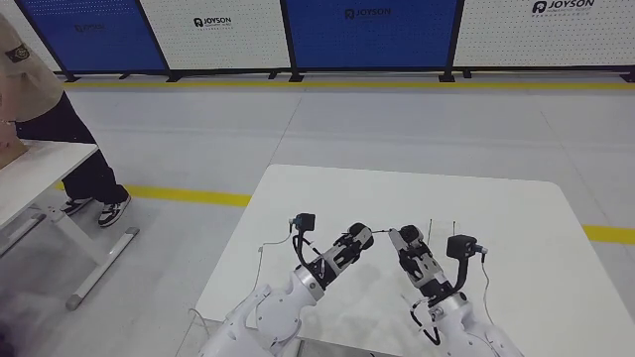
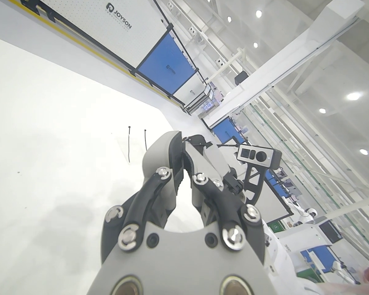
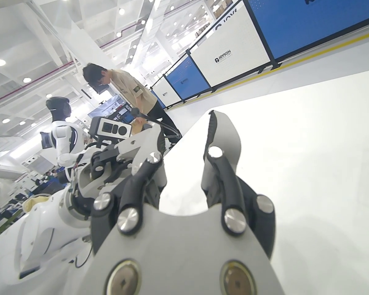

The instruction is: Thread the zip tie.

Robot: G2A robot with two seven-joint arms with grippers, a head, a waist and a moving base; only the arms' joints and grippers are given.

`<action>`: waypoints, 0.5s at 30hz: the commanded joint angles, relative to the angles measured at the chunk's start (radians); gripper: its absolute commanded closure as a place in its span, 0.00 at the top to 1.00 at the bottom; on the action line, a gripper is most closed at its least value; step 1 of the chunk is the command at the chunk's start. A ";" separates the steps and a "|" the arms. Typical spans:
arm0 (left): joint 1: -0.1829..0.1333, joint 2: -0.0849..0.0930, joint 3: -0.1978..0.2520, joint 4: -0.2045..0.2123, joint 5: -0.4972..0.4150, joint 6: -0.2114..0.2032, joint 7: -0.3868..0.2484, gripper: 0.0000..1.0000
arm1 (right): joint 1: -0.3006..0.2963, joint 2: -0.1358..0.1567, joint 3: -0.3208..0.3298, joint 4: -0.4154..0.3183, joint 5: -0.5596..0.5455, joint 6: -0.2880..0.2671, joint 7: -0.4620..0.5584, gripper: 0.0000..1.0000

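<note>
So, counter (image 1: 516, 208): big white slab, with everything bunched around the middle, I guess so both tools can work close in.
Left tool (image 2: 183, 147): pads pressed together, pointing right toward its partner. Looks like a pinch hold, but I can't tell if a tie is actually in there.
Right tool (image 3: 186, 121): jaws partly open, facing the left one almost tip to tip, nothing between its pads. My read is it's set to take an end.
Zip ties (image 2: 129, 145): two black ones sticking up from the counter, parallel and a little apart, a bit farther out and to the right of the right tool. Probably spares set within easy reach.
Thin dark strand (image 1: 383, 229): bridges the two tools in the top view. Could be the tie being threaded, too thin to say.
</note>
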 commanded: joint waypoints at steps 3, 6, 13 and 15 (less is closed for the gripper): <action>-0.001 0.000 0.004 0.002 0.003 0.003 0.002 0.00 | -0.009 0.001 0.007 -0.006 -0.006 -0.009 -0.014 0.31; -0.002 0.000 0.006 0.003 0.007 0.006 0.001 0.00 | -0.015 0.001 0.011 -0.014 -0.004 -0.016 -0.015 0.27; -0.003 0.000 0.012 0.002 0.011 0.010 0.005 0.00 | -0.019 0.001 0.019 -0.018 -0.004 -0.017 -0.020 0.00; -0.002 0.000 0.011 0.001 0.011 0.010 0.006 0.00 | -0.019 0.000 0.019 -0.017 -0.005 -0.015 -0.021 0.00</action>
